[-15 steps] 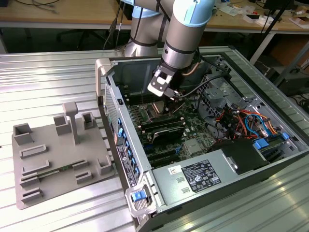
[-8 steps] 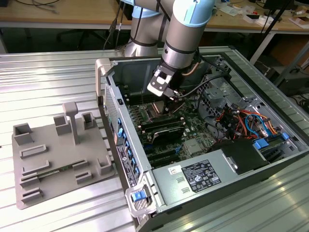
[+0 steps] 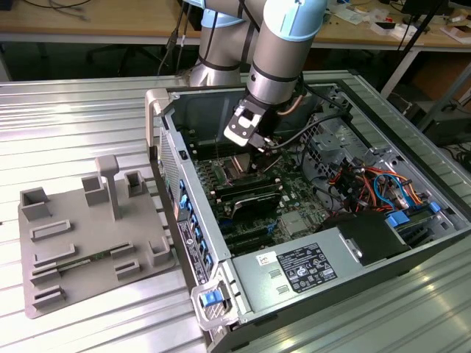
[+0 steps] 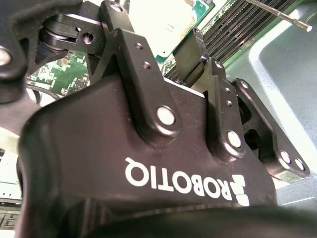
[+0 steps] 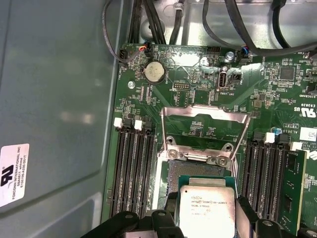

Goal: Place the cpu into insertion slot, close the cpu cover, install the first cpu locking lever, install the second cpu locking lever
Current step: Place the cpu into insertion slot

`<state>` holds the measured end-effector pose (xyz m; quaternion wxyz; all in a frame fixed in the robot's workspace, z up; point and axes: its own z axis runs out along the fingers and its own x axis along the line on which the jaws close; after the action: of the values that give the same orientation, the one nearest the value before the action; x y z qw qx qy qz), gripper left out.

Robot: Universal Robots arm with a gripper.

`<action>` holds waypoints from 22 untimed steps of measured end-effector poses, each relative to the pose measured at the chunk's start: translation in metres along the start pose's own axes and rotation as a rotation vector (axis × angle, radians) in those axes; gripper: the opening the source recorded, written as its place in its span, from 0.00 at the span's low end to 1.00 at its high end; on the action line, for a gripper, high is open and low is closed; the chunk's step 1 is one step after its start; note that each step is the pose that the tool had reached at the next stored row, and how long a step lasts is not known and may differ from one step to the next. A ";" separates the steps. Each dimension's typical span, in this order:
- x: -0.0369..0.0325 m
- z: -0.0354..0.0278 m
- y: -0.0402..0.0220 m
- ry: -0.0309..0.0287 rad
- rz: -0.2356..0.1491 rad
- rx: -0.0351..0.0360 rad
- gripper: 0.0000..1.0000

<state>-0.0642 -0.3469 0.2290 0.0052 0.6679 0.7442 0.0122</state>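
In the first wrist view the cpu, a flat square chip with a dull silver top, is clamped between the black fingers of my gripper. It hangs just over the near part of the insertion slot, whose dark pinned field shows beyond the chip. The cpu cover, a thin silvery frame, stands flipped open on the far side of the slot. In the second wrist view the gripper holds the pale chip. In the exterior view the gripper reaches down into the open computer case over the green board.
Long black memory slots flank the socket on both sides, with a green memory module in one. A coin battery and black cables lie beyond. The case wall is close. A grey fixture plate lies on the metal table.
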 end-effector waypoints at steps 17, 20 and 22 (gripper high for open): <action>0.0000 0.0001 0.0000 -0.0008 0.030 -0.0003 0.55; 0.0000 0.0001 0.0000 -0.0009 0.035 -0.0003 0.55; 0.0000 0.0001 0.0000 -0.0009 0.038 -0.0004 0.55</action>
<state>-0.0642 -0.3469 0.2289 0.0054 0.6817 0.7315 0.0121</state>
